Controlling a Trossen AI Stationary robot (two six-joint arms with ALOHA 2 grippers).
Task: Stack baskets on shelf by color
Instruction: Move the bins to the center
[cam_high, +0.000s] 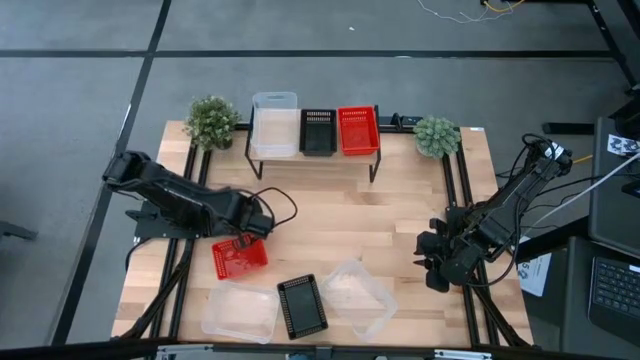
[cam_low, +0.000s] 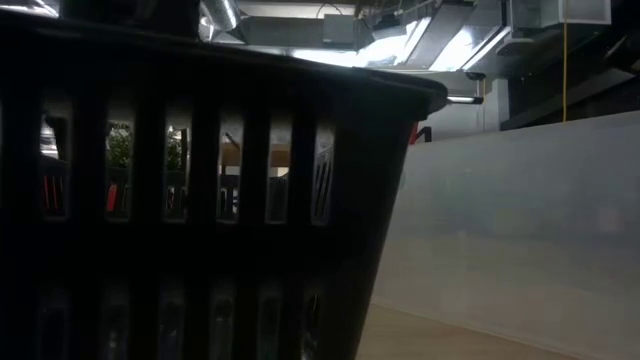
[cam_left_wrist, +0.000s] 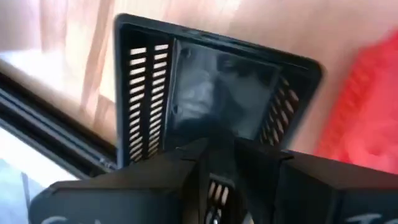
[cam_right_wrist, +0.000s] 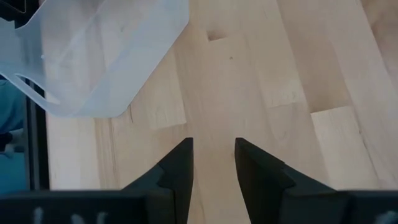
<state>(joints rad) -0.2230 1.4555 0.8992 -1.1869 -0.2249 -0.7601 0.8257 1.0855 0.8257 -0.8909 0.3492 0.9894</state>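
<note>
The shelf at the table's far middle carries a clear basket, a black basket and a red basket side by side. My left gripper points down at mid-left, shut on another black basket, just beyond a red basket that lies on the table. Near the front edge lie a black basket and two clear baskets. My right gripper hangs open over bare wood at the right. My left gripper comes from above, pointing down, onto the black basket's near wall, whose mesh shows in the narrow gap between the fingers. The dark fingers hide the place of contact. The basket's open side faces up. I cannot tell whether its bottom is on the table.
Two potted plants flank the shelf. In the low view the black basket at the front edge blocks most of the sight. Bare wood lies between the shelf and the front baskets. A clear basket lies ahead of my right gripper.
</note>
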